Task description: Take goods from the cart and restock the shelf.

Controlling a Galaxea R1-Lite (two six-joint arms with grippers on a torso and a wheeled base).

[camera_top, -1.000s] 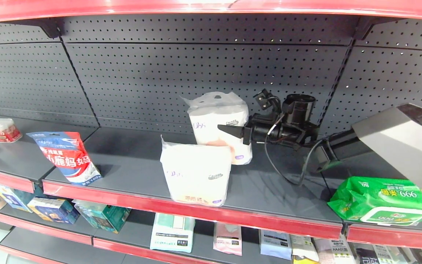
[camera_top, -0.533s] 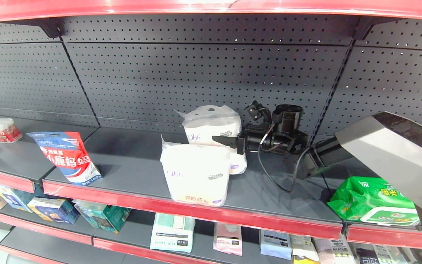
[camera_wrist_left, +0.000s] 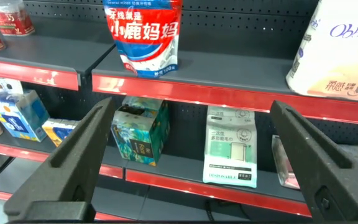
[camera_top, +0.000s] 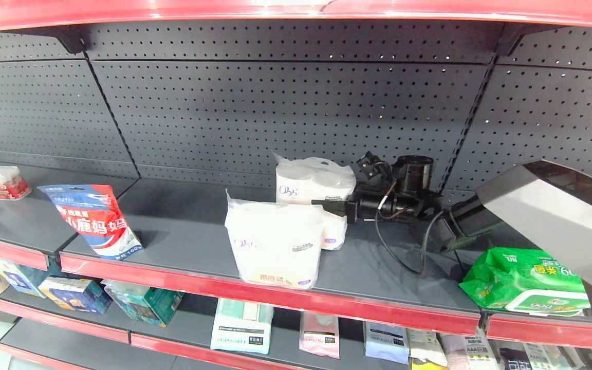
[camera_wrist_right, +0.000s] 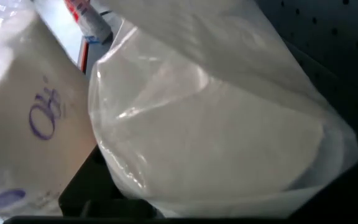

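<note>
Bare shelf board (camera_top: 183, 221) runs between the blue-and-red pouch (camera_top: 93, 220) and the front tissue pack (camera_top: 274, 244), open back to the pegboard wall (camera_top: 224, 113). Behind the front pack stands the rear tissue pack (camera_top: 306, 182), and the right gripper (camera_top: 322, 201) takes up much of the gap toward the green wipes pack (camera_top: 524, 280).

The right arm (camera_top: 548, 216) comes in from the lower right and stretches leftwards, its grey forearm link leading into a black wrist (camera_top: 399, 198) that lies roughly level, with a black cable looping beneath it. The right end effector (camera_top: 329, 204) points left, one dark finger showing in front of the pack of toilet rolls (camera_top: 314, 180) that it grips from the side. The left end effector (camera_wrist_left: 191, 106) is held low and faces forward, its two dark fingers (camera_wrist_left: 73, 168) spread wide apart with nothing between them.
</note>
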